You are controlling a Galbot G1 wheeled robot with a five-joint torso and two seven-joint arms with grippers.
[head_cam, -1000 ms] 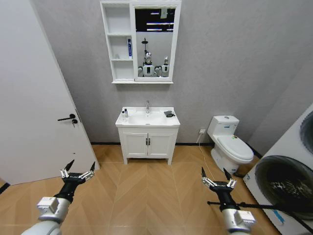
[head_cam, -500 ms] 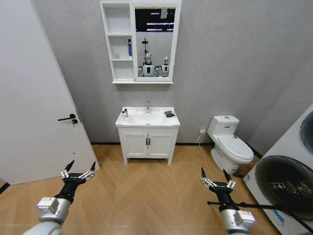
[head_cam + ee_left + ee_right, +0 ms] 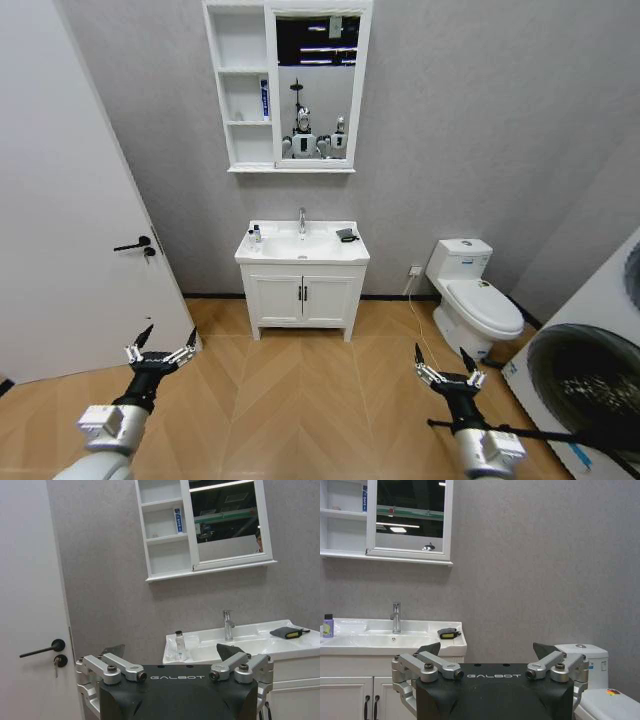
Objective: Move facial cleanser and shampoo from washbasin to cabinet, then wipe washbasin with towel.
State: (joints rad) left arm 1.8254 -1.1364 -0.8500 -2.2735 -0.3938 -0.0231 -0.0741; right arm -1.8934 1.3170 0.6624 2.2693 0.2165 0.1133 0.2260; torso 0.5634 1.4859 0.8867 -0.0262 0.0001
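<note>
Both grippers hang low over the wood floor point(image 3: 300, 400), well short of the vanity: the left gripper point(image 3: 160, 351) on the left and the right gripper point(image 3: 443, 368) on the right, each with fingers spread wide and nothing between them. Against the earlier head pictures the whole scene has shifted a little: the washer point(image 3: 590, 370) now reaches less far into the right edge and the toilet point(image 3: 475, 295) sits slightly lower. That is the camera moving; the things themselves keep their places and the grippers keep the same spread.

Ahead, the washbasin point(image 3: 300, 245) stands against the grey wall. Two small bottles stand upright on its left rim, and the dark towel point(image 3: 346, 234) lies on its right rim, with the faucet point(image 3: 302, 217) between them at the back. Above it hangs the cabinet point(image 3: 288, 85), with a blue-and-white tube point(image 3: 265, 98) upright in the middle niche.

From the left wrist, a bottle point(image 3: 179, 646) and the towel point(image 3: 286, 632) sit apart on the basin rim. A white door point(image 3: 70, 200) stands to the left. Open floor lies between the grippers and the vanity.
</note>
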